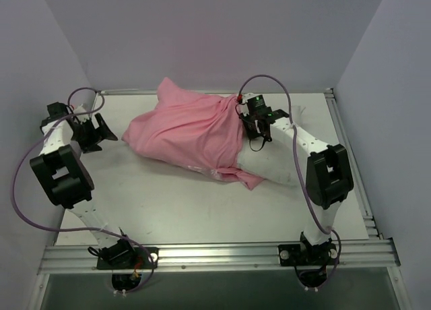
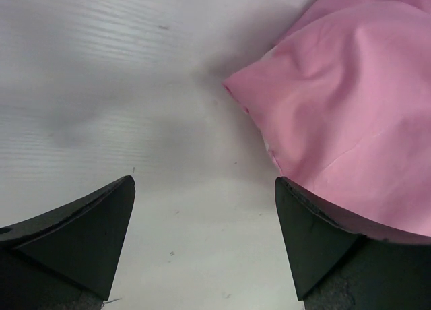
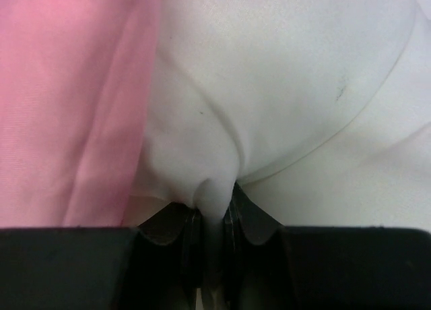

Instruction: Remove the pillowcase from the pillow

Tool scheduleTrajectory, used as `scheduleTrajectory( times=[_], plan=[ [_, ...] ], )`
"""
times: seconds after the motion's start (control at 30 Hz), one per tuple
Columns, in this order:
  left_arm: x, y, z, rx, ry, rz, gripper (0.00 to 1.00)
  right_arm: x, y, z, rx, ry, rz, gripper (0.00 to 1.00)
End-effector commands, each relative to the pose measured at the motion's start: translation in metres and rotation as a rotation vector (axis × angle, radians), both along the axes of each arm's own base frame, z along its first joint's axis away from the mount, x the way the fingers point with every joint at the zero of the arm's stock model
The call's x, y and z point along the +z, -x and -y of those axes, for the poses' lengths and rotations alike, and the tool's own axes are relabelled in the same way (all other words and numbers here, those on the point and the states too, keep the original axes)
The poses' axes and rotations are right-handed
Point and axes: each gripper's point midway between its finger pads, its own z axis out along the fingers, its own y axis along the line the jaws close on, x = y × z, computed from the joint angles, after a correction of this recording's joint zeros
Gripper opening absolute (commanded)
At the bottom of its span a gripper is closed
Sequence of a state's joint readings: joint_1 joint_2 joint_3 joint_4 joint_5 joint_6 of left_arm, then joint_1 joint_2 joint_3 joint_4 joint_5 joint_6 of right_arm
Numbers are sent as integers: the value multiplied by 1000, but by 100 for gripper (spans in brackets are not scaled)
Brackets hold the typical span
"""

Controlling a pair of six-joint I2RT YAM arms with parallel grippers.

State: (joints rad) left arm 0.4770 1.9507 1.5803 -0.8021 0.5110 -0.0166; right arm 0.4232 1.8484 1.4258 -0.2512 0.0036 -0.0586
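My right pincer point(image 3: 214, 205) was nearly closed on a fold of the pillow point(image 3: 289, 87), its white cloth bunched into a ridge between the pads. My left pincer point(image 2: 205, 189) stood wide and held nothing. It hung over the bare table point(image 2: 101, 74) just beside the closed corner of the pillowcase point(image 2: 343, 114). I could not tell whether that pink corner touched my finger.

The pillow lay slantwise across the middle and far part of the table. The pillowcase covered the larger left part of it in loose wrinkles, and the white end showed bare on the right, under my right wrist.

I judged both things light and soft. The pillow gave way under the pinch, so I probably held only its skin, and a hard tug might have drawn that fold out of my pads. The pillowcase looked thin and limp and perhaps a little slick, so it would stretch and gather before it slid.

The best hold for my left pincer seemed to be that closed corner. There the cloth stood clear of the stuffing and could be taken alone, then drawn away from my right.
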Motion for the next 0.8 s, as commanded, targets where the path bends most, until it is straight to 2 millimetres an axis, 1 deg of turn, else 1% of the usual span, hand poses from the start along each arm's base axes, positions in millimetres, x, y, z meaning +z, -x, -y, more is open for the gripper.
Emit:
scheduleTrajectory(
  times=[0.0, 0.03, 0.07, 0.1, 0.13, 0.23, 0.27, 0.3, 0.33, 0.37, 0.4, 0.43, 0.5, 0.53, 0.57, 0.6, 0.63, 0.67, 0.7, 0.73, 0.77],
  plan=[
    [25, -35, 33, 28, 4, 111, 94, -42, 29, 45, -54, 198, -169, 0],
    [23, -39, 38, 18, 7, 114, 94, -41, 28, 45, -58, 190, -165, 0],
    [15, -41, 44, 19, 20, 95, 94, -41, 29, 46, -61, 189, -164, 0],
    [15, -47, 53, 5, 27, 98, 94, -40, 28, 47, -71, 186, -159, 0],
    [9, -53, 56, 17, 46, 93, 94, -41, 28, 49, -79, 185, -161, 0],
    [11, -70, 75, -8, 105, 128, 94, -40, 29, 53, -95, 177, -160, 0],
    [5, -73, 80, -5, 115, 116, 94, -41, 30, 55, -95, 176, -164, 0],
    [8, -80, 82, -7, 115, 132, 94, -42, 31, 56, -97, 174, -168, 0],
    [4, -87, 91, -14, 124, 134, 94, -41, 31, 58, -103, 173, -169, 0],
    [2, -91, 94, -12, 123, 132, 94, -43, 32, 58, -102, 172, -176, 0],
    [6, -99, 96, -14, 118, 151, 94, -44, 32, 58, -101, 170, -177, 0],
    [-3, -103, 100, -8, 108, 133, 94, -44, 33, 58, -101, 171, -178, 0],
    [-6, -111, 104, -11, 115, 139, 94, -46, 35, 59, -102, 173, -185, 0],
    [-11, -114, 108, -17, 132, 135, 95, -47, 35, 59, -105, 172, -185, 0],
    [-11, -115, 113, -28, 155, 135, 99, -48, 35, 60, -108, 172, -187, 0],
    [-13, -116, 115, -32, 165, 135, 64, -48, 35, 59, -106, 165, -186, 0],
    [-17, -115, 116, -28, 173, 125, 38, -49, 35, 59, -106, 160, -187, 0],
    [-17, -114, 117, -29, 175, 127, 9, -49, 35, 58, -105, 155, -187, 0],
    [-16, -115, 115, -29, 171, 136, 2, -48, 34, 59, -110, 153, -186, 0],
    [-10, -114, 114, -30, 162, 152, 2, -49, 35, 61, -118, 157, -189, 0],
    [-11, -112, 110, -31, 149, 157, 2, -48, 34, 66, -137, 156, -190, 0]
  ],
)
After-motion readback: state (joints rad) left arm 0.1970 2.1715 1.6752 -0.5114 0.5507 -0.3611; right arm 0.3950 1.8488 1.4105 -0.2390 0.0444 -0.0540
